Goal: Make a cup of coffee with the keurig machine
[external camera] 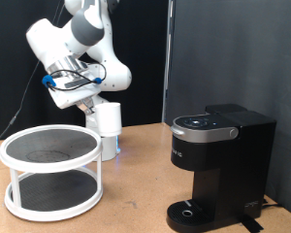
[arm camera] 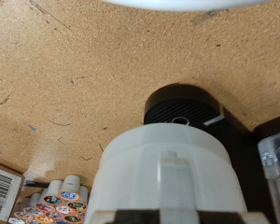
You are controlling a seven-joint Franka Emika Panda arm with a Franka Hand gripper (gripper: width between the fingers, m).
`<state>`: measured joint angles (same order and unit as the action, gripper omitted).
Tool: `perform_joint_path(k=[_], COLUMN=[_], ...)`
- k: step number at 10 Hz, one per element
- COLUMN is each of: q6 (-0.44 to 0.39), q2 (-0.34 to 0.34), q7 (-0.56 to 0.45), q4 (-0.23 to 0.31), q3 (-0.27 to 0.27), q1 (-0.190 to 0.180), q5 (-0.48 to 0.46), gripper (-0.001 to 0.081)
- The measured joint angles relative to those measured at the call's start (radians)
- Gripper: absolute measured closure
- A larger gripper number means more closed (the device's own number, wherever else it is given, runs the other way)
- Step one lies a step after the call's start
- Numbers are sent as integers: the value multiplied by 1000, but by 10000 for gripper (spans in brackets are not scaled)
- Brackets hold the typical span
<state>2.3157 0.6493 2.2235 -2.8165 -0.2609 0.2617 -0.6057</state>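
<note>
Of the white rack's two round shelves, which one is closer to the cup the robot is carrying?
The upper shelf, the dark mesh disc at the rack's top. The cup hangs at the pincer just off its rim toward the exterior view's right; the lower shelf sits beneath it.

The keurig machine is black with a silver-grey lid top. The cup is plain white. The two-tier rack is white with dark mesh shelves. The counter is speckled tan particleboard.
</note>
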Motion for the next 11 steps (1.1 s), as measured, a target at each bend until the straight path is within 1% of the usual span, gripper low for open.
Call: perform_joint_path(k=[1, 3, 5, 6, 9, 11], q6=[34, 92, 115, 127, 121, 132], q2=[-18, -62, -102, -111, -117, -155], q7=[21, 29, 21, 13, 18, 26], q4=[3, 9, 13, 14, 17, 20], q3=[28, 70, 95, 97, 96, 102], q1=[-20, -68, -112, -124, -124, -128], q5=[-24, -78, -112, -114, -120, -129], gripper=[804, 804, 804, 804, 804, 804])
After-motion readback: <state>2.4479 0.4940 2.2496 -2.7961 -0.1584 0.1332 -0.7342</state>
